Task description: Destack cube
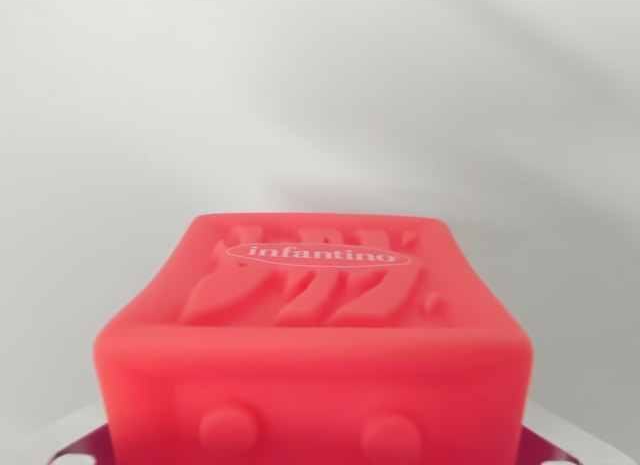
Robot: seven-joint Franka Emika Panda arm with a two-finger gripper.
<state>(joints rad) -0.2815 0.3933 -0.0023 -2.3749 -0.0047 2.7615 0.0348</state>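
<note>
A pale grey-white surface (320,95) fills the background. The red cube (315,355) sits low and centre, close to the camera, its top embossed, with a white "infantino" logo (320,254). Parts of the claw fingers show here, on both sides of the cube.

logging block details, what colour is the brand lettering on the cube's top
White, inside a white oval outline on the red cube; it shows in the wrist view.
</note>
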